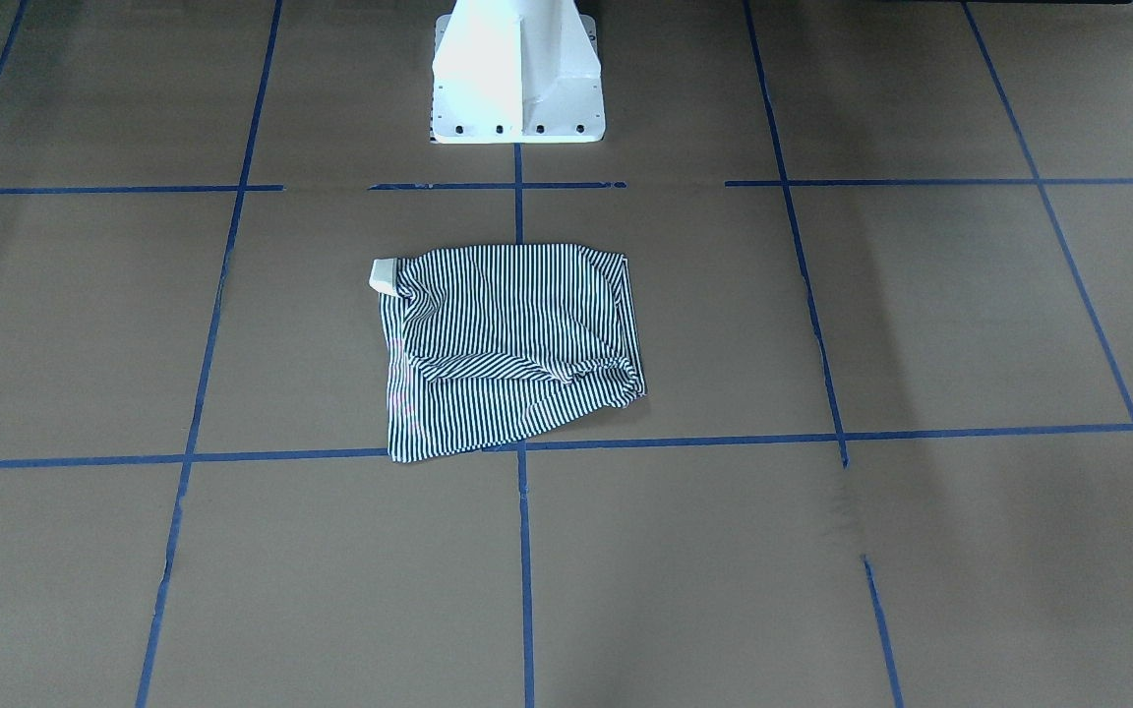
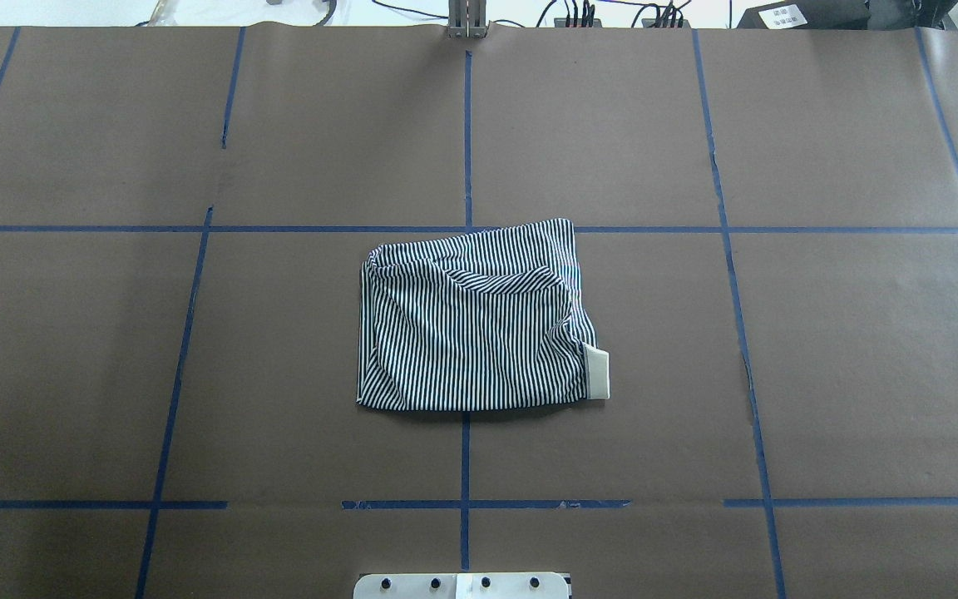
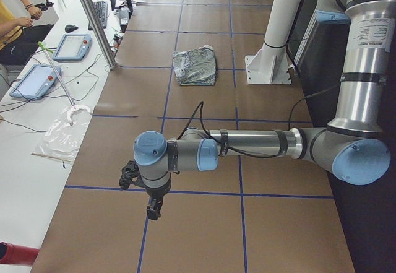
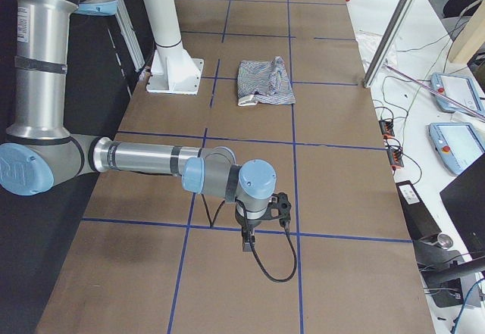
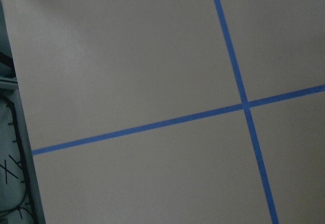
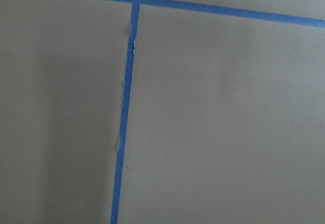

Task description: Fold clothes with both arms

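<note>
Polo shirt: one, navy-and-white striped [image 2: 466, 320], and it's lying folded into a rough, rumpled rectangle on the brown paper.
Collar: one cream corner [image 2: 596, 373] pokes out of the bundle, on the edge facing the right gripper's end of the table.
Shirt's place: between the two grippers and well apart from both, just in front of the white pedestal [image 1: 517, 74] and across the middle tape line.
Left gripper: one [image 3: 152, 210], pointing down over bare paper near a tape crossing at its own end of the table. It appears only in the side view, so I cannot tell whether its fingers are spread or pressed together.
Right gripper: one [image 4: 248, 243], likewise pointing down by a tape crossing at the opposite end. Again there is only a side view, so I cannot tell how its fingers stand.
Arms: two. The left arm [image 3: 247, 143] and the right arm [image 4: 144, 158] each have the forearm stretched out level above the table.
Wrist views: the right shows only paper and blue tape; the left also shows the table's edge and cables beyond it.
Table: brown paper [image 2: 861, 349] marked into squares by blue tape lines [image 2: 466, 133].
Side bench: two blue-edged tablets [image 3: 72, 46] [image 3: 36, 80] lie beyond the left gripper, with a person in a yellow top [image 3: 9, 13] at the edge.
</note>
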{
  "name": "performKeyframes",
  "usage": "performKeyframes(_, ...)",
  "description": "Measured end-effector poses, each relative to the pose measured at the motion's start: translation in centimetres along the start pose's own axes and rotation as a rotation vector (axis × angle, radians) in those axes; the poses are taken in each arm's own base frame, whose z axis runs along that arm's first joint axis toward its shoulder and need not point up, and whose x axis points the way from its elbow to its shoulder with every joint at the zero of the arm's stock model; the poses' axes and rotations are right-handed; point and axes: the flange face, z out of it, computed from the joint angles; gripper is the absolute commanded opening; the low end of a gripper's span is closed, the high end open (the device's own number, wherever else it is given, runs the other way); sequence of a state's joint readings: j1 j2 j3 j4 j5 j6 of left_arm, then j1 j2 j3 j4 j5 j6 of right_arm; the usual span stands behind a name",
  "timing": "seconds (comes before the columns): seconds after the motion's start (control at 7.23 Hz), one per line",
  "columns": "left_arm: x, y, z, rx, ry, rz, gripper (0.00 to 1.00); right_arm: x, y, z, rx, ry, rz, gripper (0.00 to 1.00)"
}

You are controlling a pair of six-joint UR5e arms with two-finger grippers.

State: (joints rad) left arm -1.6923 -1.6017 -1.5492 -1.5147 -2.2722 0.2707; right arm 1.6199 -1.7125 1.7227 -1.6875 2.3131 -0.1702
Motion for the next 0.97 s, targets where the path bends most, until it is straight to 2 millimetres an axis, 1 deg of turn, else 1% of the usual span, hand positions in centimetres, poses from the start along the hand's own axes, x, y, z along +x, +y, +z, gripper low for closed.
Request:
performKeyframes(0.14, 0.5, 0.3, -0.4, 0.005, 0.008, 0.002, 1.00, -0.8, 0.0, -0.8, 0.017, 0.001, 0.035, 1.00)
performKeyframes(0.28, 0.8, 0.3, -0.6, 0.008, 0.005, 0.008, 1.00, -1.0, 0.2, -1.1, 0.022, 0.003, 0.050, 1.00)
performKeyframes(0.55, 1.2, 0.1, -1.1, 0.018, -0.003, 0.024, 1.00, -1.1, 0.4, -1.0, 0.021, 0.004, 0.057, 1.00)
performKeyframes(0.97, 1.5, 0.1, -1.2, 0.025, 0.001, 0.032, 1.00, -1.1, 0.4, -1.0, 0.020, 0.006, 0.057, 1.00)
